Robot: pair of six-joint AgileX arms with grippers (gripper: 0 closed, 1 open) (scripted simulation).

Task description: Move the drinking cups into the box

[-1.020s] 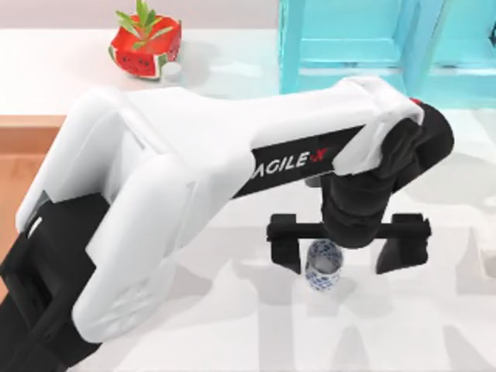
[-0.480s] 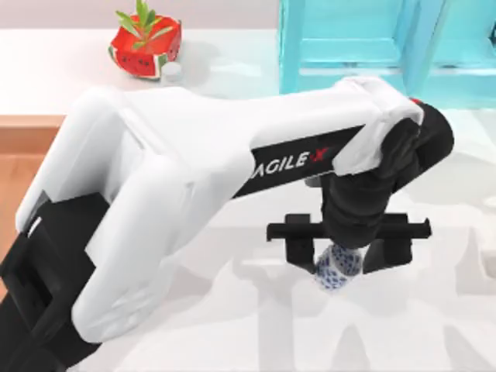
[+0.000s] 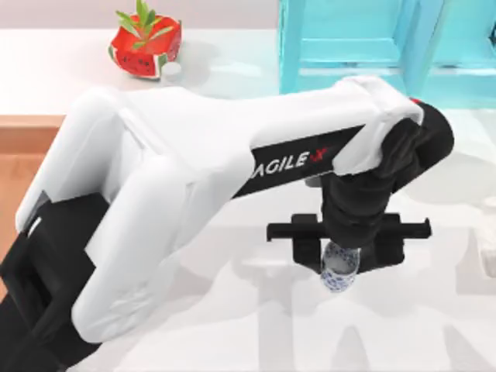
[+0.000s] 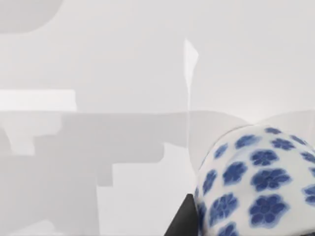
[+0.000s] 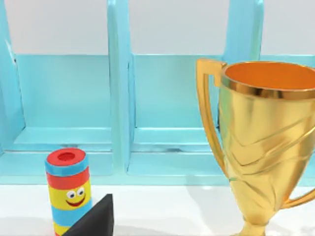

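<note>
- Watermelon planter: far left of bench.
- Left tool: centre-right, fingers clamped on floral cup, tilted.
- Striped cylinder before turquoise shelf; gold trophy beside it.

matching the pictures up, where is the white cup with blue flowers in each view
Top view: white cup with blue floral pattern, lower right of centre, between the left gripper fingers.
Left wrist view: lower right corner.
Right wrist view: not in it.
Shared landmark: white table.
</note>
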